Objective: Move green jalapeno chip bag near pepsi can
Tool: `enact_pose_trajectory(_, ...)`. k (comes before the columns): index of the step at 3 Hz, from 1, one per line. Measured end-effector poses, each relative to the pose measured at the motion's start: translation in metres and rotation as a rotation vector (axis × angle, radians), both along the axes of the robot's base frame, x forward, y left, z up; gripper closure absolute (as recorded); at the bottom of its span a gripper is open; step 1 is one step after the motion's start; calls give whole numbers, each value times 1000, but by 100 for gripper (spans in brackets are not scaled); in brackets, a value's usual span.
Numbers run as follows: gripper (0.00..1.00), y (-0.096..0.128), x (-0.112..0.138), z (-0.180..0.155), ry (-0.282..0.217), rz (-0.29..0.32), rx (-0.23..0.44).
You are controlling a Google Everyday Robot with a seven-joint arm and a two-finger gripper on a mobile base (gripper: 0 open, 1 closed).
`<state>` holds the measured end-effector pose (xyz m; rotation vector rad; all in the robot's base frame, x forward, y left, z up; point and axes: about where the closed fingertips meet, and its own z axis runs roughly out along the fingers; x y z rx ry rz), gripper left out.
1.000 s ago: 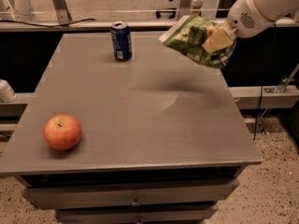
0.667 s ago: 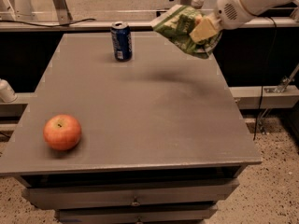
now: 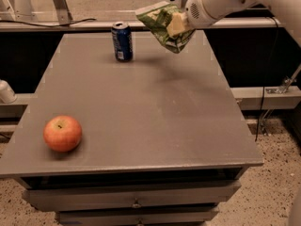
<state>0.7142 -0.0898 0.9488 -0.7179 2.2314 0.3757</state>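
Although the drawers [image 3: 136, 194] under the near edge of the table [image 3: 155, 121] were shut and showed nothing of their contents, the top itself told more: a red apple [image 3: 62, 133] sat near the front left corner, well apart from everything else. Farther back, the pepsi can [image 3: 122, 42] stood upright near the far edge, left of centre. To its right, the green jalapeno chip bag [image 3: 157, 20] hung in the air above the far part of the table, near the can but not touching it. It was held by the gripper [image 3: 176, 26], whose fingers were clamped on the foil. The risk seemed to lie in the set-down. Lowered too far left, the bag's loose hanging corner could brush the can and tip it, and released from height, the bag might slide off the back edge. Whether the can was full or the bag sealed could not be told.
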Motion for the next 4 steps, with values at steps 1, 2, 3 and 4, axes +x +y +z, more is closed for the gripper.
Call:
enact_pose_trajectory(1,100,21,23,-21,28,-92,54)
enact_pose_trajectory(2,100,34,38,-41,49,-166,86)
enact_pose_trajectory(3,100,43,46,-52,59,-236,125)
enact_pose_trajectory(4,99,53,42,-63,95,-275,163)
